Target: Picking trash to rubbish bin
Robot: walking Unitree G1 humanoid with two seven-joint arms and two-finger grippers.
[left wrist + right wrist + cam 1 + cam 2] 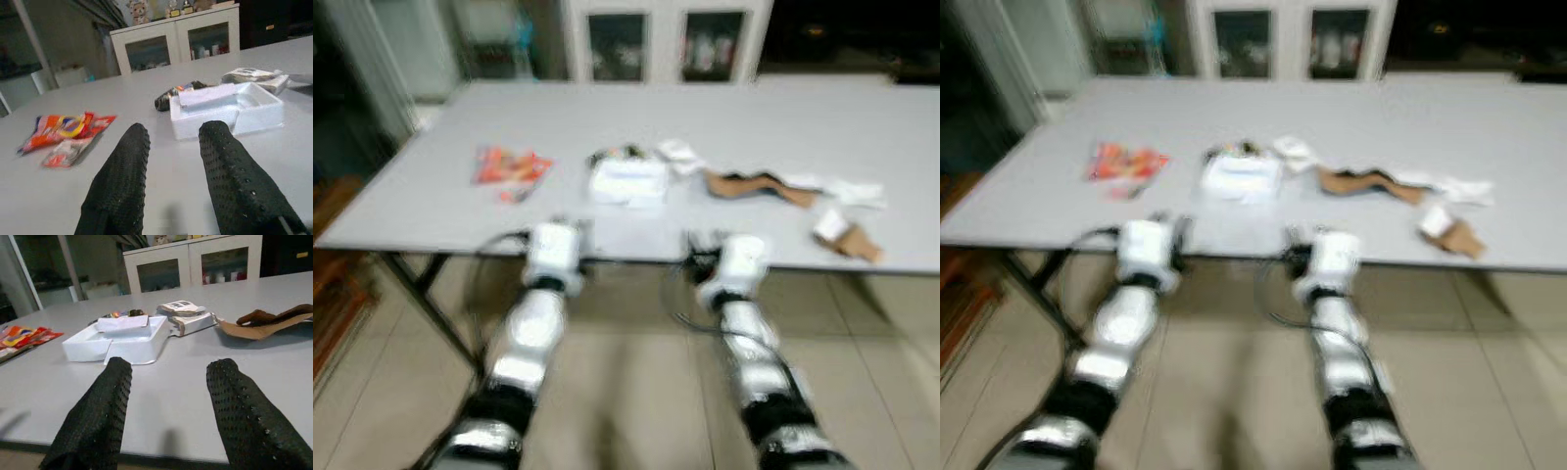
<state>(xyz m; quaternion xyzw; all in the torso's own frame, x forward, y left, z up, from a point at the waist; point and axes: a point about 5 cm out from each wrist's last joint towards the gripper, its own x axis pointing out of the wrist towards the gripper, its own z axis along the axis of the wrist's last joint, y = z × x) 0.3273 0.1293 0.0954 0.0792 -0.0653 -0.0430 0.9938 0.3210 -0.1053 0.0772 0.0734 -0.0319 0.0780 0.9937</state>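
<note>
Your white foam tray (230, 110) holds a flat white piece; the left gripper (173, 147) and right gripper (168, 382) are both spread apart.

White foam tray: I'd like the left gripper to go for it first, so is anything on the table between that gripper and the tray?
Nothing visible. The left gripper is open at the table's near edge, and only bare table lies before the white foam tray. The orange snack wrapper lies off to the side.

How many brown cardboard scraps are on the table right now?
2: a long cardboard strip right of the white foam tray, and a smaller cardboard piece near the table's right front edge. Blur may hide more.
</note>
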